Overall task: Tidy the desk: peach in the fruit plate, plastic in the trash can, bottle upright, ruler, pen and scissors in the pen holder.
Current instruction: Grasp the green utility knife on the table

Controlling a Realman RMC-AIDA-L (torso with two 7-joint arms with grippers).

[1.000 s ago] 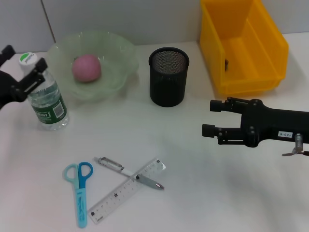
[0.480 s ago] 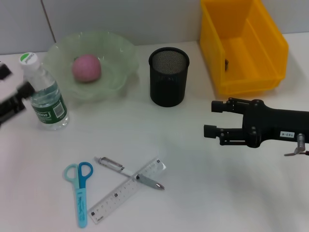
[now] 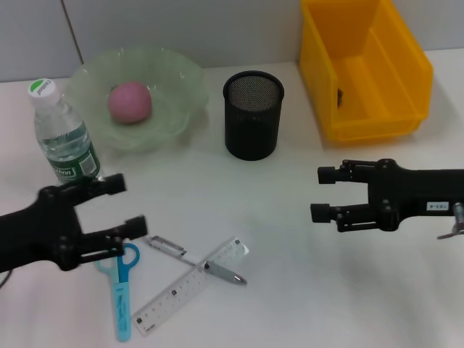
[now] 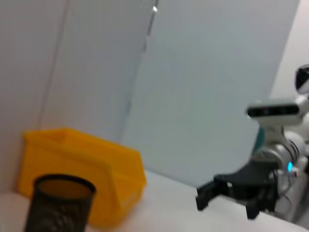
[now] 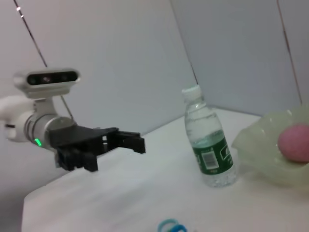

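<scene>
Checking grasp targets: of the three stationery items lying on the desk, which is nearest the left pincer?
The blue-handled scissors: their finger loops sit right at the open left pincer, while the clear plastic ruler and silver pen lie farther right.

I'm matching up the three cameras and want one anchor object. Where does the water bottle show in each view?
Head view: the water bottle stands upright at far left, beside the green fruit plate, behind the left gripper.
Left wrist view: not in it.
Right wrist view: the bottle stands upright near the middle, next to the plate.
Shared landmark: the left gripper, seen in the head and right wrist views.
</scene>
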